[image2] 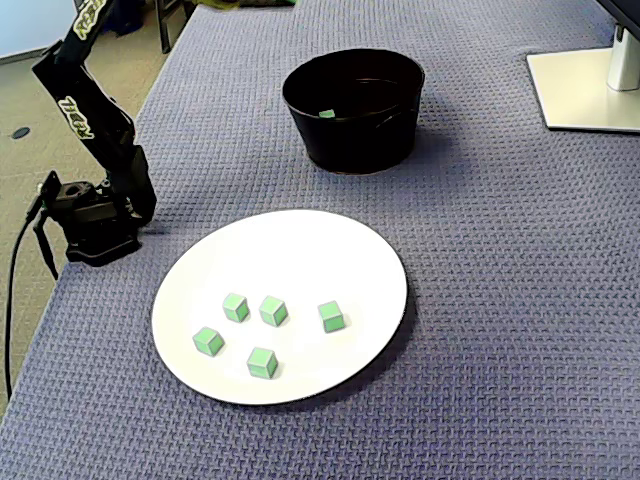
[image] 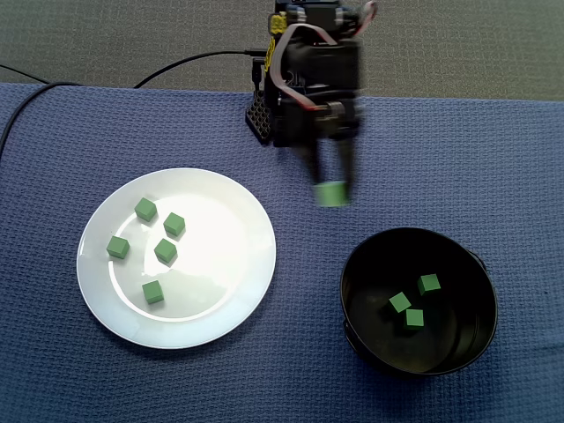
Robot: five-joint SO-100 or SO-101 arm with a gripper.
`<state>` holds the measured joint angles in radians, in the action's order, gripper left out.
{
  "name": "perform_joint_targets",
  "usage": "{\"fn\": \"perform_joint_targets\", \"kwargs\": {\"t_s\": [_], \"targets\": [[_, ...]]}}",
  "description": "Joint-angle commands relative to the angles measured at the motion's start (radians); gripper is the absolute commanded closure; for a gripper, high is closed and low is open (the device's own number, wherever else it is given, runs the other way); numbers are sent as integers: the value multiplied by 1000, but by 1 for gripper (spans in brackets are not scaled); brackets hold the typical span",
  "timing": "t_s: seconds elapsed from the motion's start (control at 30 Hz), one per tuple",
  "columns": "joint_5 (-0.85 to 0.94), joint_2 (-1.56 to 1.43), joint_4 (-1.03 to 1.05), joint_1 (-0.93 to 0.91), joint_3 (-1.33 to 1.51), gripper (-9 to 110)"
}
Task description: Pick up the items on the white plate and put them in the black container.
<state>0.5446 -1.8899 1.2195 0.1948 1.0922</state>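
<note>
A: What do the containers hold?
B: We count five green cubes (image: 165,251) on the round, glossy white plate (image: 220,229). Three more cubes (image: 400,302) lie in the round black container (image: 454,322).
A: Claw?
B: The gripper (image: 331,183) is clamped on a blurred held cube (image: 331,196), above the cloth between plate and container.
A: Surface?
B: We note a blue woven tablecloth (image: 493,159), with grey carpet (image: 132,35) beyond its far edge.
</note>
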Motion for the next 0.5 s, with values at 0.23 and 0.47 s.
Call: {"fn": "perform_joint_targets", "kwargs": {"t_s": [0.23,0.47], "targets": [[-133,319,-347,279,249,102],[-195,506,-466,330,322,102]]}}
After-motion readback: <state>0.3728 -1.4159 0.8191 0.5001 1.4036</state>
